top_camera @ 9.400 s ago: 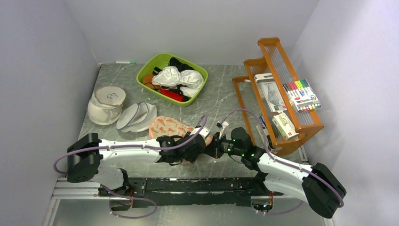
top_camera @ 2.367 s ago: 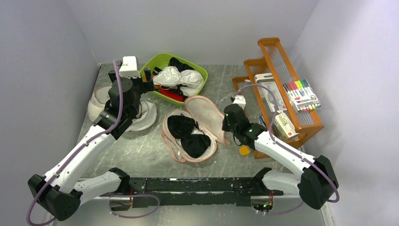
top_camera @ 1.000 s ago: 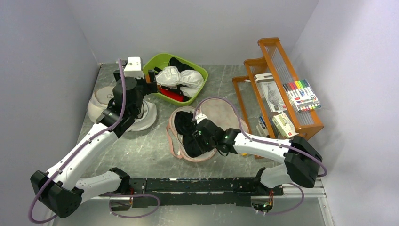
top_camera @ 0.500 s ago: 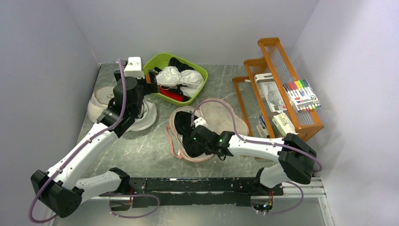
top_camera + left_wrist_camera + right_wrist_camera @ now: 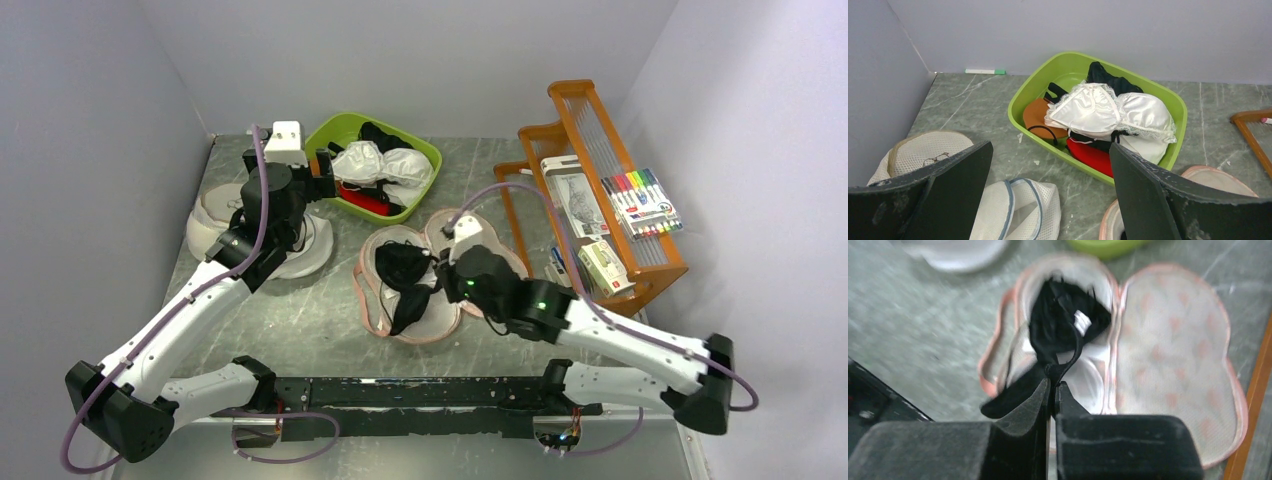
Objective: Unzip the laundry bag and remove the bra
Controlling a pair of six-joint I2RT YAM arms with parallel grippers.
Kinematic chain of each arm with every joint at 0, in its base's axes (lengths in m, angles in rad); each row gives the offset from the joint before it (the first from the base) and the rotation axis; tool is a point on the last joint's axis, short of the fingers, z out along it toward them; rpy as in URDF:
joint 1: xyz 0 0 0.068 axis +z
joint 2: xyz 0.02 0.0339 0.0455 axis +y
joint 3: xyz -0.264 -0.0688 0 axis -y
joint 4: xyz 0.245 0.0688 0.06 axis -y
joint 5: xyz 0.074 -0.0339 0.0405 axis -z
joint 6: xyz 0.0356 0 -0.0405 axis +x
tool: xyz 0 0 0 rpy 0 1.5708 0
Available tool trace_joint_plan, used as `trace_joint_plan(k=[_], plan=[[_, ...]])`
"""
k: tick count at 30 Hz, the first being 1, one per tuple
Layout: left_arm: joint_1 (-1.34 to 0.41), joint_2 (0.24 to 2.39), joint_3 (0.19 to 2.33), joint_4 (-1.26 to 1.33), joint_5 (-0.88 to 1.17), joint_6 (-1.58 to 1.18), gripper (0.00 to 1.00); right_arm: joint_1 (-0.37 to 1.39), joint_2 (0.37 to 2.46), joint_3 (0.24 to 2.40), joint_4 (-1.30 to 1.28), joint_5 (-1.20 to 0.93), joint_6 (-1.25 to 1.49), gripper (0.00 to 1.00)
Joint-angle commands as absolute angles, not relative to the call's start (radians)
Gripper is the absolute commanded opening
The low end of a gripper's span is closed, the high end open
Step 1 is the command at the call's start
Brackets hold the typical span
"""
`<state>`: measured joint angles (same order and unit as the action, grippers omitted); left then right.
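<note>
While the bag lies unzipped, the bra is pinched, apparently by a strap, in the closed right gripper; the left gripper is spread wide, empty.

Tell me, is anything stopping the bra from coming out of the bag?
Nothing visible. The bag lies unzipped with its flap folded aside, and the right gripper pinches the bra.

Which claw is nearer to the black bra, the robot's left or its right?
Right. The right claw is shut on a strap of the black bra, above the open laundry bag. The left claw hangs open by the green basin, well apart from it.
</note>
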<state>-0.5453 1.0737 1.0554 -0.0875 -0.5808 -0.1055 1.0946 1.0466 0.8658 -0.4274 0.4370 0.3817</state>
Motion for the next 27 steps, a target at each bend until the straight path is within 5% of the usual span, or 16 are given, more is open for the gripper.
trace_joint_plan(k=[1,7,19,27], plan=[[-0.538,1.06,1.093,-0.083,-0.569,-0.116,0.99,1.098,0.883,0.898,-0.23,0.461,0.267,0.0],[-0.538,1.057,1.092,-0.082,-0.577,-0.111,0.99,1.098,0.83,0.993,-0.079,0.532,0.114,0.0],[-0.538,1.055,1.089,-0.078,-0.591,-0.106,0.99,1.078,1.105,1.213,0.161,0.61,-0.13,0.0],[-0.538,1.034,1.076,-0.061,-0.619,-0.089,0.99,0.879,1.308,1.382,0.208,0.411,-0.048,0.0]])
